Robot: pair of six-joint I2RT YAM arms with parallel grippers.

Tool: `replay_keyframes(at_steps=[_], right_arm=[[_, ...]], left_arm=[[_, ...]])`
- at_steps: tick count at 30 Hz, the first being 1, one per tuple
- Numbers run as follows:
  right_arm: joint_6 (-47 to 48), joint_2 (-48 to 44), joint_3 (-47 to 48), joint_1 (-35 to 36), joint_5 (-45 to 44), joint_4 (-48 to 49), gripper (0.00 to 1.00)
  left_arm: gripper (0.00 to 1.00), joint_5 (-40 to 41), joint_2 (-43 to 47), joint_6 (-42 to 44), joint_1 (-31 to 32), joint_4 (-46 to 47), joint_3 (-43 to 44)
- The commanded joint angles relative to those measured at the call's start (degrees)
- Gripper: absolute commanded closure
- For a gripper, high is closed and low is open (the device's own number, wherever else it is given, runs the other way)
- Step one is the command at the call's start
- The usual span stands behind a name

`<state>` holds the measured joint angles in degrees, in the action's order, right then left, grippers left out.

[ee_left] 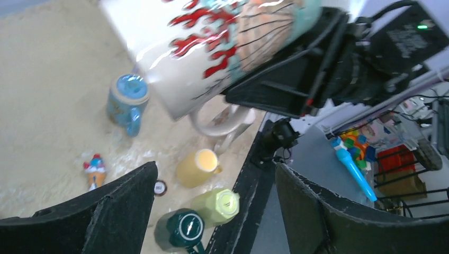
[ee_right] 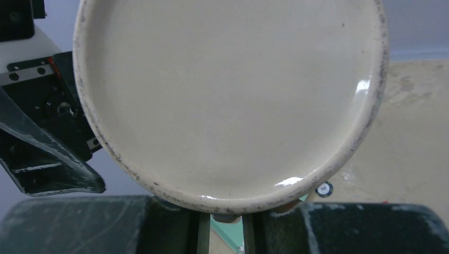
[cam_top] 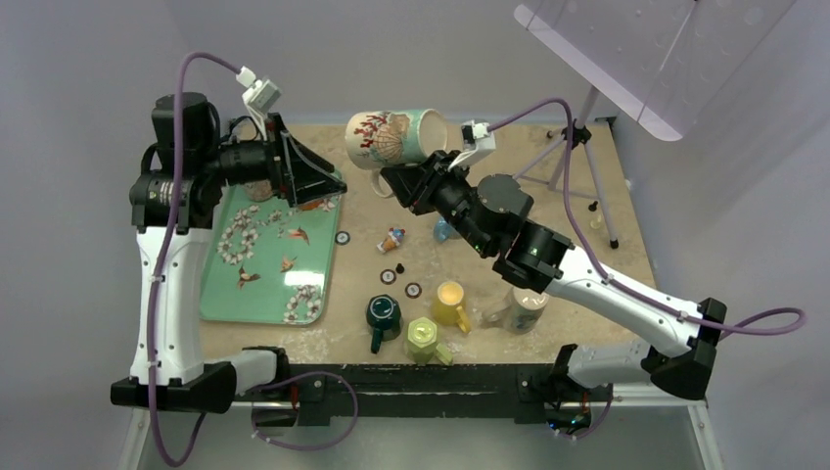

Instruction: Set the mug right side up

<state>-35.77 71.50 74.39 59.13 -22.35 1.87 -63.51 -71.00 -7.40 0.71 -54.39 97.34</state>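
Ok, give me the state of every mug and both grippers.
Big mug: on its side, off the table, held by the right gripper.
Right gripper: shut on the big mug.
Left gripper: open, empty.
Yellow mug: upright on the table.
Green mug: looks upside down.
Lime mug: looks upside down.
Blue mug: standing; which end is up is unclear.

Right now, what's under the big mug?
Bare table, as far as shows: the right gripper holds the mug in the air. The patch straight beneath it is covered in the top view.
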Motion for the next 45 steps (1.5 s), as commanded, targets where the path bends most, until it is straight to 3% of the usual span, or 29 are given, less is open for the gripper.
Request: replay_keyframes(at_steps=[1, 6, 12, 18, 22, 31, 35, 40, 42, 44, 45], right_arm=[[2.64, -0.6, 4.38, 0.02, 10.22, 14.86, 1.0], [2.81, 0.17, 5.7, 0.02, 15.44, 17.96, 1.0], [2.39, -0.67, 4.26, 0.02, 17.88, 21.55, 1.0], [2.55, -4.49, 2.21, -2.08, 12.14, 18.06, 1.0], [4.89, -6.24, 3.17, -2.36, 11.78, 17.03, 1.0], [2.97, -2.99, 5.16, -2.18, 20.43, 22.05, 1.0], [2.08, -0.52, 6.56, -2.0, 22.1, 23.0, 1.0], [1.35, 0.96, 4.76, -2.27, 25.39, 24.82, 1.0], [1.11, 0.84, 3.47, -3.0, 25.13, 24.94, 1.0], [0.89, 0.76, 2.74, -3.59, 25.16, 24.6, 1.0], [0.95, 0.67, 2.42, -3.79, 25.22, 24.55, 1.0]], left_arm=[[0.15, -6.83, 1.86, -15.99, 1.14, 10.33, 4.92], [0.16, -4.84, 1.62, -30.04, 1.83, 26.17, 2.2], [0.23, -3.47, 0.99, -26.72, 2.73, 22.42, 1.98], [0.2, -5.81, -0.82, -21.31, -0.5, 15.56, 9.37], [0.18, -3.08, -0.86, -16.45, -2.78, 13.25, 8.55], [0.17, -5.22, -0.53, -36.27, 3.79, 33.48, 4.12], [0.2, -5.14, -0.4, -37.53, 5.71, 34.6, 2.69], [0.46, -6.7, -0.47, -51.18, 6.63, 50.83, -1.29], [0.67, -6.72, -1.07, -52.86, 6.59, 52.72, -1.93], [0.97, -6.64, -1.2, -52.95, 6.58, 52.71, -2.38], [1.0, -6.71, -1.16, -52.55, 6.58, 52.26, -2.43]])
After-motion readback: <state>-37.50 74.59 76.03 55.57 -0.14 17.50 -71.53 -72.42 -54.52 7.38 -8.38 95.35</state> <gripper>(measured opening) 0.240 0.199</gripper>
